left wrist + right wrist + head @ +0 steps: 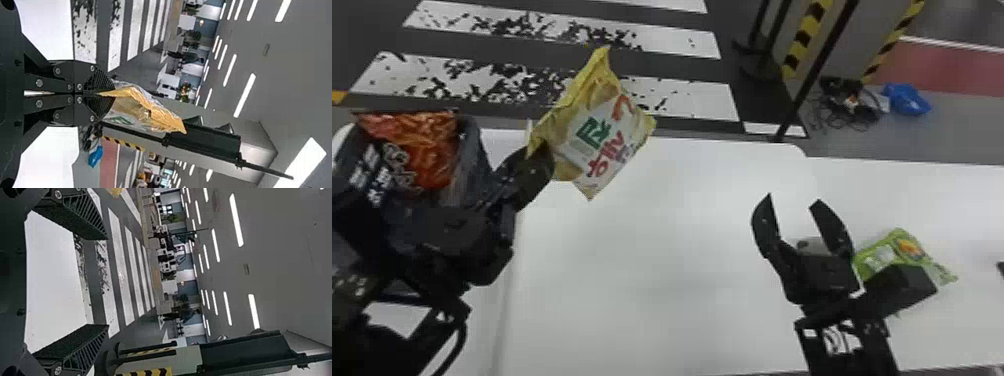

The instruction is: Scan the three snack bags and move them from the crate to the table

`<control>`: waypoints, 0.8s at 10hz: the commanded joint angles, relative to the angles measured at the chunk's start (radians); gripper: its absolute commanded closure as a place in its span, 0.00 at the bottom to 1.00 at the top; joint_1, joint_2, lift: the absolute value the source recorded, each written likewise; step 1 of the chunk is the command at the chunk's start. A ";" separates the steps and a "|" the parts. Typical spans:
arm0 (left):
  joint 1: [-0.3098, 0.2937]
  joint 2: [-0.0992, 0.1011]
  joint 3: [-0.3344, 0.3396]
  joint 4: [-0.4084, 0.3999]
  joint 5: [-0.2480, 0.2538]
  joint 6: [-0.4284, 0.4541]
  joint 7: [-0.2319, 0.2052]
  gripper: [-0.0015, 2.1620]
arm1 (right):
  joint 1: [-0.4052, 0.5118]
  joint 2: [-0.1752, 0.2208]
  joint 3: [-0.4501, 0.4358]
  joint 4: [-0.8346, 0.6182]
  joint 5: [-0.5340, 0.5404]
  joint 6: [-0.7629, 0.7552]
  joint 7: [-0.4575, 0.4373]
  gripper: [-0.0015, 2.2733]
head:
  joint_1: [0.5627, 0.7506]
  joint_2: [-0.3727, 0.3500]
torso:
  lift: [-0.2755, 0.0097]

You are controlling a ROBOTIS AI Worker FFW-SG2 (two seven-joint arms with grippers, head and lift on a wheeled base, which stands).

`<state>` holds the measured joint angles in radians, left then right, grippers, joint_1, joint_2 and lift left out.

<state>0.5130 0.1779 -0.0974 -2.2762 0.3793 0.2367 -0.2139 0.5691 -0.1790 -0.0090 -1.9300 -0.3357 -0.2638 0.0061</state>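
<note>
My left gripper [539,155] is up near the crate's right side, pinching the yellow snack bag [602,130] by its lower left edge. In the left wrist view the gripper [105,94] is closed on the rim of the yellow bag [145,109]. An orange snack bag [429,150] stands in the dark crate [472,160], partly behind the left arm. A green snack bag [882,255] lies on the white table at the right, partly covered by the right arm. My right gripper [794,215] stands open above the table, its fingers [76,352] apart with nothing between them.
The white table [632,260] spreads between the two arms, and another white surface [932,195] adjoins at the right. Beyond it are a black post [812,80], cables [852,105] and a blue bag [907,98] on the floor.
</note>
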 commanded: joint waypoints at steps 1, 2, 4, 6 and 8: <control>-0.018 -0.018 0.001 0.067 0.121 0.033 -0.016 0.99 | 0.000 0.001 0.000 0.000 0.000 -0.004 0.000 0.04 | 0.70 0.23 | 0.75; -0.050 -0.034 0.024 0.141 0.244 0.115 -0.064 0.99 | 0.000 0.003 -0.002 0.000 0.000 -0.001 0.000 0.04 | 0.70 0.22 | 0.75; -0.105 -0.075 0.021 0.274 0.293 0.180 -0.104 0.99 | 0.002 0.003 -0.003 -0.001 0.001 -0.001 0.000 0.04 | 0.70 0.18 | 0.75; -0.192 -0.123 0.002 0.394 0.333 0.398 -0.156 0.99 | 0.006 0.001 -0.006 -0.001 0.001 -0.001 0.000 0.04 | 0.70 0.15 | 0.75; -0.261 -0.150 -0.082 0.521 0.306 0.428 -0.170 0.99 | 0.011 0.003 -0.011 -0.001 0.001 -0.007 0.000 0.04 | 0.70 0.04 | 0.75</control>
<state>0.2740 0.0362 -0.1487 -1.7953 0.7010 0.6555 -0.3842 0.5787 -0.1767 -0.0176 -1.9313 -0.3344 -0.2679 0.0061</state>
